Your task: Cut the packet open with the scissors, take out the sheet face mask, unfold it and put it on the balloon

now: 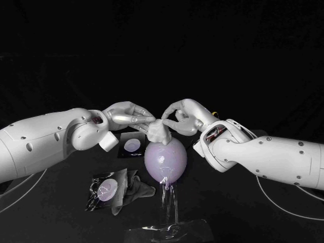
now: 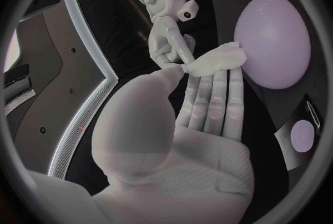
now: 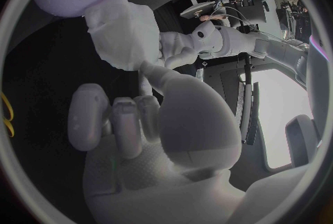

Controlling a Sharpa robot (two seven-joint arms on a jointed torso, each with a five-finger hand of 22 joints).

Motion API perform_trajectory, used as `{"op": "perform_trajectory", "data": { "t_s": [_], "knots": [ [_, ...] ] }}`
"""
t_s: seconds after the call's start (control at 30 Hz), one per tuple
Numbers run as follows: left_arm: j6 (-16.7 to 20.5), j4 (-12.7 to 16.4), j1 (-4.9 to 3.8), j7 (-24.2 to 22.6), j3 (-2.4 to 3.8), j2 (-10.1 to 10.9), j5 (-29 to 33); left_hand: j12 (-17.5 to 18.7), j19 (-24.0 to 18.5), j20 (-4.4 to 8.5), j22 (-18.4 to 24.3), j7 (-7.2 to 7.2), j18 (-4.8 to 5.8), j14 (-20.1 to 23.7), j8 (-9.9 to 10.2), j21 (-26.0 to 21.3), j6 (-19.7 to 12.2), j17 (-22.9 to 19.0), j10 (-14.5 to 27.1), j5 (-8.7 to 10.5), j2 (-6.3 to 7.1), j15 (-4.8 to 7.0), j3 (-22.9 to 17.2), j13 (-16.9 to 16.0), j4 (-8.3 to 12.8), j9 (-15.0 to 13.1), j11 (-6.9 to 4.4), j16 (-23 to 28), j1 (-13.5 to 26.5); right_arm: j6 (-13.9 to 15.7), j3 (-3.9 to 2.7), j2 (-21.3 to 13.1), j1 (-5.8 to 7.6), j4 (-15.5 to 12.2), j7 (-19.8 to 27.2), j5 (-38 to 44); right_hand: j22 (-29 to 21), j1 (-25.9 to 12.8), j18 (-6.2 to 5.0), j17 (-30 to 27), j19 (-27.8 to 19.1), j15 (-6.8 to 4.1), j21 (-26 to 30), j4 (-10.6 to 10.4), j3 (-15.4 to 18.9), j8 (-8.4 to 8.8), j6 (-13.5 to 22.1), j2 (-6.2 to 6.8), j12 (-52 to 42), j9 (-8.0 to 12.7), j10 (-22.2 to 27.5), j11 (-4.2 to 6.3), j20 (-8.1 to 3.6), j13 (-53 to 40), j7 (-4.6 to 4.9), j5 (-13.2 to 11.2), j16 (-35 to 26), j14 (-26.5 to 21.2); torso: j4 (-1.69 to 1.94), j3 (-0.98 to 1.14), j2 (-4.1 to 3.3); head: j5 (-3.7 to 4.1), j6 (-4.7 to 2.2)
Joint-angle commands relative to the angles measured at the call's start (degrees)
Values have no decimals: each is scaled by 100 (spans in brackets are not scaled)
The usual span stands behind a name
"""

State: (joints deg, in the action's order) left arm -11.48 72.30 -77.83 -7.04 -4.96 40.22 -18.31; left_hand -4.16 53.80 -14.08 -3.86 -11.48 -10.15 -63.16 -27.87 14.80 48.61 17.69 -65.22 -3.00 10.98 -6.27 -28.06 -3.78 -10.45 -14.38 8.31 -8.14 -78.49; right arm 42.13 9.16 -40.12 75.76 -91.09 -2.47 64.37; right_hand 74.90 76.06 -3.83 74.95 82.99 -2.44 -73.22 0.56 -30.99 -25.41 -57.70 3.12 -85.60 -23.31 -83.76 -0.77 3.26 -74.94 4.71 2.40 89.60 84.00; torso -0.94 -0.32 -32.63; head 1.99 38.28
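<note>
Above the lilac balloon [image 1: 165,161] the white sheet mask [image 1: 160,129] hangs bunched between both hands, close to the balloon's top; whether it touches, I cannot tell. The left hand [image 1: 129,116] is at one side of it, still part open, and the right hand [image 1: 178,115] pinches the other side. The balloon stands on a clear stand [image 1: 169,212] on the black bench [image 1: 235,217]. Beside the stand, on the robot's left, lies the crumpled packet [image 1: 107,188]. A black card [image 1: 131,146] with a pale circle lies behind it.
</note>
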Motion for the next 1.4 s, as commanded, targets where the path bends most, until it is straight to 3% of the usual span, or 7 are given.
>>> {"op": "perform_trajectory", "data": {
  "t_s": [0.03, 0.3, 0.9, 1.4],
  "knots": [
    [-109, 5, -4, 0, 6, -17, -15, 27, 26, -12, 4, 0, -44, 41, 27, -35, 51, 14, -2, 15, 6, -2, 17, -10, 3, 10, 17, -23, -51, -47, -5, 5, 3, -14, 19, 89, 1069, 31, 51, 1505, 40, -57, -16, 3, -38, -16, -27, -33, -26, -177, -360, 34, -1, -1163, 2, 39, 40, 600, 2, -1, -1, 2, 3],
    [-120, 2, -4, 11, 6, -25, -57, 32, 54, -1, 0, 19, -46, 38, 67, -57, 115, 38, -15, 14, -82, 10, -64, -7, 64, 25, 4, -33, -226, -50, -5, 6, 3, -29, 24, 89, 1069, 31, 51, 1505, 40, -57, -16, 3, -38, -16, -27, -33, -26, -177, -360, 34, -1, -1163, 2, 39, 40, 600, 0, 0, 0, 1, 13],
    [56, -15, -4, 43, 6, -24, -101, 39, 94, 5, -3, -36, -46, 18, 158, -84, 117, 73, -11, 17, 91, 3, 56, -6, 48, 58, 32, -54, -189, -59, -5, -8, 3, -50, 28, 89, 1073, 19, 54, 1505, 46, -59, -31, 14, -54, -31, -25, -28, -34, -185, -366, 37, -3, -1170, 0, 39, 40, 600, 3, -1, 1, 10, 4],
    [32, -18, -3, 73, 5, -16, -185, 27, 127, 14, -3, -48, -45, 9, 225, -111, 96, 105, 41, 15, 117, -2, 94, -7, 87, 78, 45, -70, -285, -55, -5, -14, 3, -64, 34, 90, 1073, 19, 54, 1505, 46, -59, -31, 14, -54, -31, -25, -28, -34, -185, -366, 37, -3, -1170, 0, 39, 40, 600, 1, 0, -1, 6, 10]
  ]
}}
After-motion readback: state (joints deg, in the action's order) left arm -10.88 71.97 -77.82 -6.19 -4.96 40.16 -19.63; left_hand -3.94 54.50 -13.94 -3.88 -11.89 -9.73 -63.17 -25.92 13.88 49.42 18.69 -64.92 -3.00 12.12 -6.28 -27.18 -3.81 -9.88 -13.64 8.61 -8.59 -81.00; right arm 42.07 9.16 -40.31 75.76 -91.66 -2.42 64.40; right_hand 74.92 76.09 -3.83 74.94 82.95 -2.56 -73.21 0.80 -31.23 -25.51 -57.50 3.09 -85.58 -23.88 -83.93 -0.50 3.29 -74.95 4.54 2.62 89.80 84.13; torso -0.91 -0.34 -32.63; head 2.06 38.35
